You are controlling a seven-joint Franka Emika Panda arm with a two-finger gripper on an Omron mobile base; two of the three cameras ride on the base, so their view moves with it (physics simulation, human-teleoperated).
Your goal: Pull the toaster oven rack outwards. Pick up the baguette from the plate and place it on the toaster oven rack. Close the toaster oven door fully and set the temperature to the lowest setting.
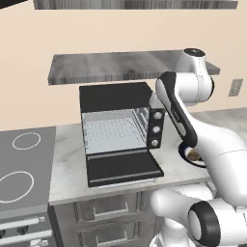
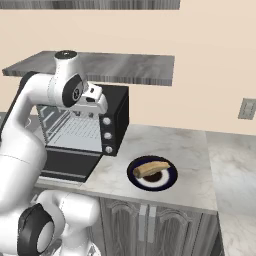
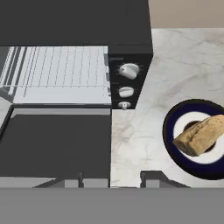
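The toaster oven door point(image 1: 123, 169) lies open and flat in front of the cavity. The toaster oven rack point(image 1: 113, 130) sits in the cavity as a silver grid point(image 3: 57, 72), its front edge close to the door's hinge. The temperature knob point(image 3: 129, 71) tops a column of three knobs on the oven's right panel. The baguette point(image 2: 150, 168) rests on the plate point(image 2: 170, 182) to the right of the oven. My gripper point(image 3: 111, 181) hovers open above the counter in front of the knob panel, between the door point(image 3: 54, 144) and the plate point(image 3: 173, 140), holding nothing.
A grey shelf point(image 1: 111, 67) hangs just above the oven. A stovetop point(image 1: 24, 164) lies to the left of the counter. Bare marble counter point(image 2: 195, 150) stretches to the right of the plate. A wall outlet point(image 2: 247, 108) is at the far right.
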